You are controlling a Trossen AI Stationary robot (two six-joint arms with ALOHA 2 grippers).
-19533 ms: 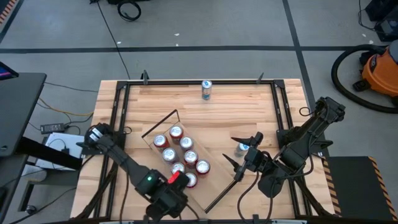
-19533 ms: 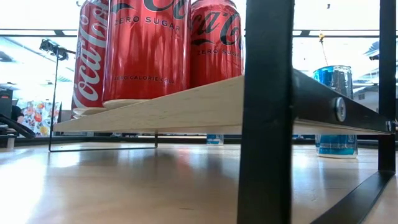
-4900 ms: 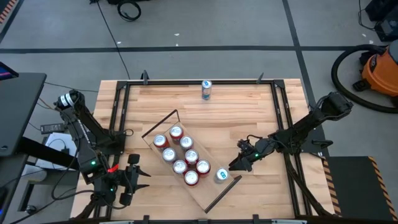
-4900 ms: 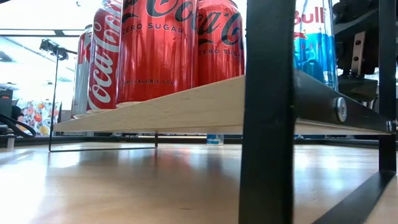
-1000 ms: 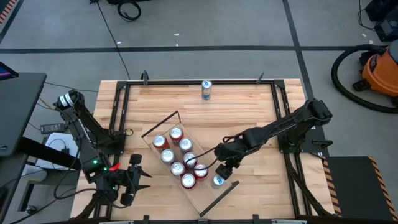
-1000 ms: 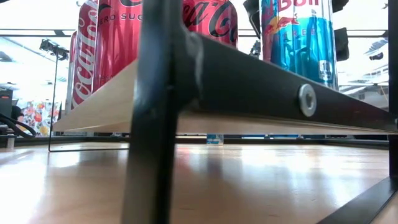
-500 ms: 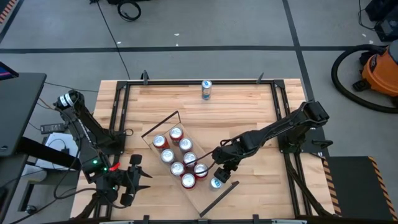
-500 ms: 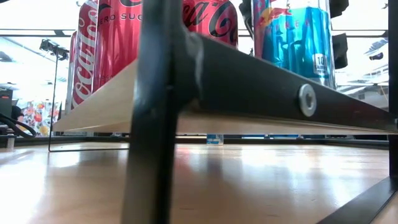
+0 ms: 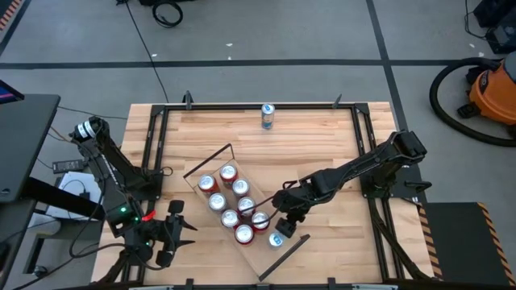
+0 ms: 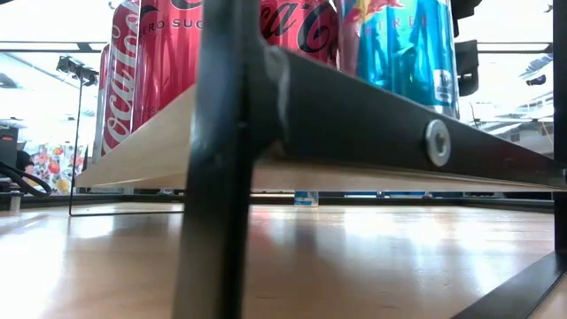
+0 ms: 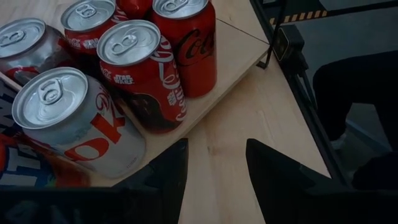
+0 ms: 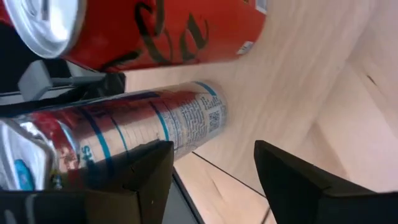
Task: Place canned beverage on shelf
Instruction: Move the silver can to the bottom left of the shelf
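From overhead I see my right gripper (image 9: 281, 228) at the slim blue-and-silver beverage can (image 9: 276, 239) on the pale wood plank shelf's (image 9: 256, 256) near end. Its wrist view shows jaws spread, can standing outside them. Left gripper (image 9: 169, 234) idles, jaws open, near the counter's front-left corner.

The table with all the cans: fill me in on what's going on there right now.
The right gripper is at the blue canned beverage, which stands on the end of the shelf beside the red cans. Its fingers sit beside the can, open. The left gripper waits near the table's front left corner, open and empty. Another blue can stands alone at the table's far edge.
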